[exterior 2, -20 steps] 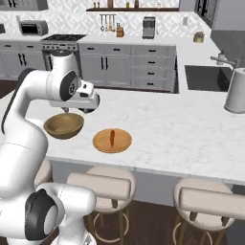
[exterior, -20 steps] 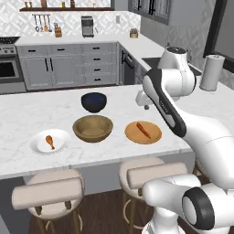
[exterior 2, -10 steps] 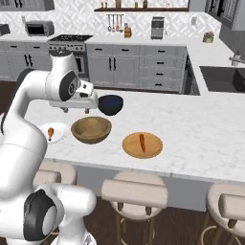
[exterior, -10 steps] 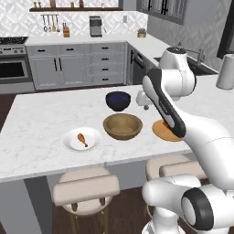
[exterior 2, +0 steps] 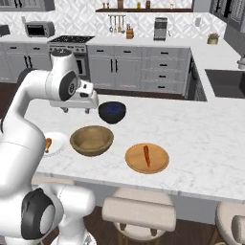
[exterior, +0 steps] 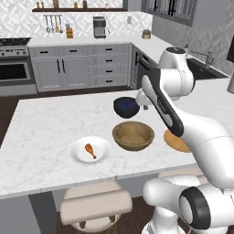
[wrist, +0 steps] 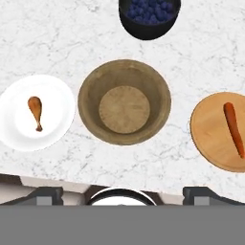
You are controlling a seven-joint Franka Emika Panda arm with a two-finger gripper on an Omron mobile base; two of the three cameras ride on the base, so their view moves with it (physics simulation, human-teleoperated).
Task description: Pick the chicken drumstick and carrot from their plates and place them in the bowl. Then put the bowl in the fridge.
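Observation:
The chicken drumstick (exterior: 90,151) (wrist: 35,111) lies on the white plate (exterior: 77,155) (wrist: 52,129) at the left. In the middle stands the wooden bowl (exterior: 133,135) (exterior 2: 92,139) (wrist: 124,101) with nothing in it. The carrot (exterior 2: 147,155) (wrist: 233,128) lies on the tan wood plate (exterior 2: 136,160) (wrist: 210,134) at the right; my forearm half covers that plate in the left base view. My gripper (exterior 2: 76,108) (wrist: 123,194) hangs open high over the counter, above the bowl's near side and pointing down, holding nothing. The fridge is out of view.
A dark blue bowl (exterior: 126,107) (exterior 2: 112,111) (wrist: 149,14) sits just behind the wooden bowl. Cushioned stools (exterior: 93,205) (exterior 2: 139,213) stand under the island's front edge. A sink (exterior 2: 225,81) lies in the counter to the right; grey cabinets and an oven line the back wall.
The whole scene has slid right in both base views, so the base has driven left along the island. The arm keeps its pose; the dishes and food have not moved.

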